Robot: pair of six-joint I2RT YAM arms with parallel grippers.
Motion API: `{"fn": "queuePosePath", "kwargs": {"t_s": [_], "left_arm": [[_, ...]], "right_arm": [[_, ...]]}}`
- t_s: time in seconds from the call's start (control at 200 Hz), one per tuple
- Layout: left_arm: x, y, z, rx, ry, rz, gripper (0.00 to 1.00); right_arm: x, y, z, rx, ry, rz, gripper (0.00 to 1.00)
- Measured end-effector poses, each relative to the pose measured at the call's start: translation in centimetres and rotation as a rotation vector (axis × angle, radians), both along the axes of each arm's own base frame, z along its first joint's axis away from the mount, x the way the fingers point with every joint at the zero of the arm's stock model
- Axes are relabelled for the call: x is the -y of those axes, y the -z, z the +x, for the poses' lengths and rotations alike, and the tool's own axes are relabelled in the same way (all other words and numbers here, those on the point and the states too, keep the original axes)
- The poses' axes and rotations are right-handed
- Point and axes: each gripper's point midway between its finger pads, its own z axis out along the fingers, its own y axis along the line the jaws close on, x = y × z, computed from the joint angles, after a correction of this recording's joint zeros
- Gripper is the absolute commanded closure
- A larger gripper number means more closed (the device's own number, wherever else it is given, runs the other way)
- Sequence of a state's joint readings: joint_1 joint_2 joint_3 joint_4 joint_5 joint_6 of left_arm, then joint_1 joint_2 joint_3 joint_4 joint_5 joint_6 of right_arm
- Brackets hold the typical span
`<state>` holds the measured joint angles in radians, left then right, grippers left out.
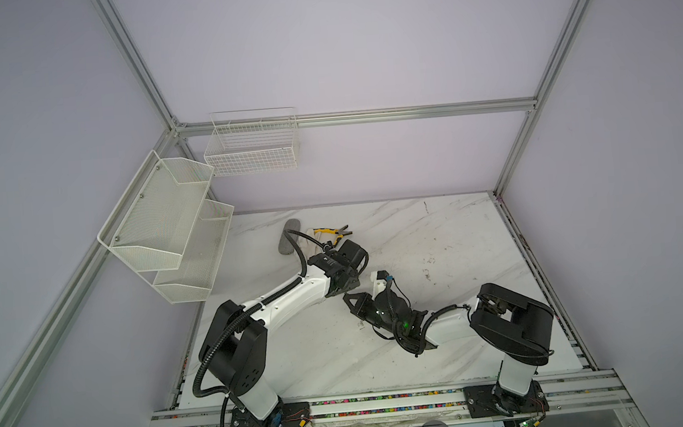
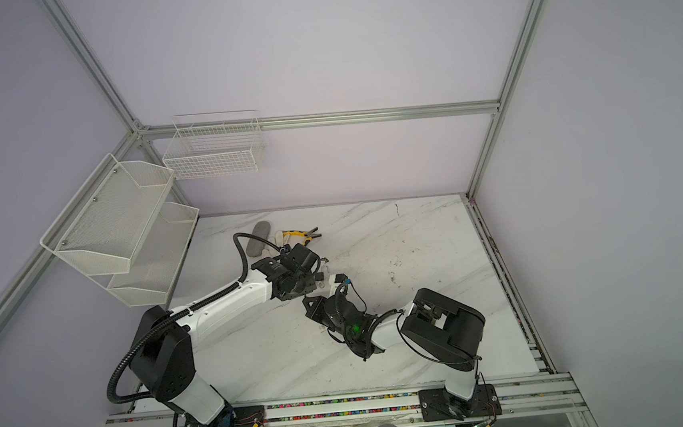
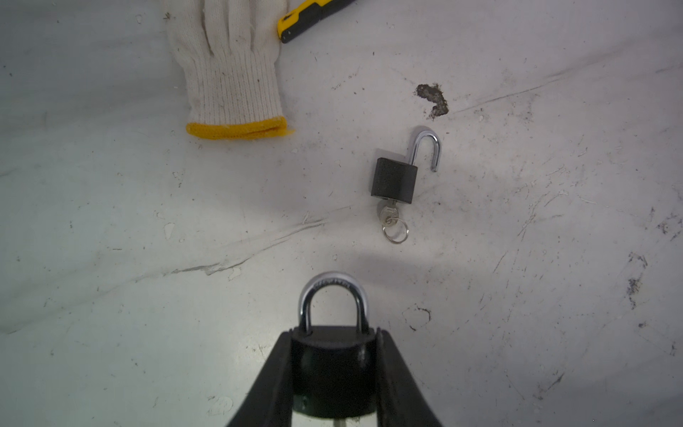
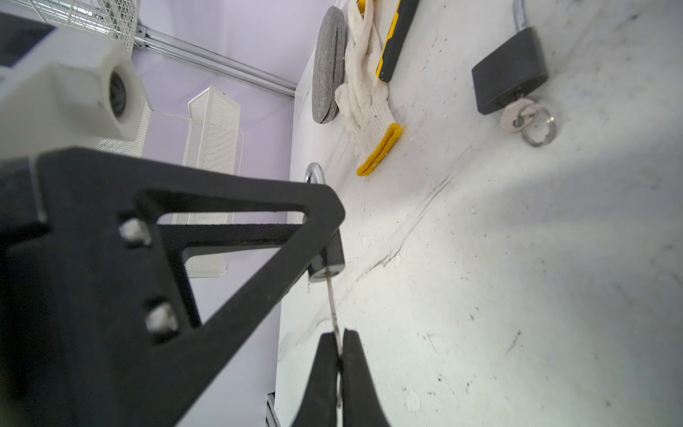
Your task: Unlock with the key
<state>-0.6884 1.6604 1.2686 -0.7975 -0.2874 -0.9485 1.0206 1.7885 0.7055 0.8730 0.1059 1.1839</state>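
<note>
My left gripper [image 3: 334,332] is shut on the body of a black padlock [image 3: 332,373], held above the marble table. Its chrome shackle [image 3: 332,292] is still seated in the body. My right gripper [image 4: 338,338] is shut on a thin silver key [image 4: 332,303]. The key's blade runs up into the bottom of the held padlock [image 4: 327,271]. In both top views the two grippers meet tip to tip near the table's middle, left gripper [image 1: 342,286] above right gripper [image 1: 353,301]; the lock is hidden between them.
A second black padlock [image 3: 393,181] lies on the table with its shackle swung open and a ringed key in it. Beyond it lie a knit glove [image 3: 229,66], yellow-handled pliers [image 3: 310,14] and a grey pouch [image 4: 327,66]. A mesh shelf [image 1: 166,228] and a wire basket [image 1: 251,146] hang at left.
</note>
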Motion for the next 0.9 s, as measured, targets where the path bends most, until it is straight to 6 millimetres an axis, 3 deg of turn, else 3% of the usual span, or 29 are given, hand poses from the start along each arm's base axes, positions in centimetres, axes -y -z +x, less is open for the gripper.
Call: {"fn": "queuePosePath", "kwargs": {"t_s": [0.5,0.9], "left_arm": [[-0.3,0.0,0.1,-0.014,-0.043,-0.037,1.00],[-0.9,-1.0,-0.3,0.002,-0.064,-0.054,1.00]], "right_arm": [[0.4,0.7,-0.9,-0.045,-0.031,0.012,1.00],[-0.1,-0.2,-1.1,-0.054,-0.050,0.062,1.00]]}}
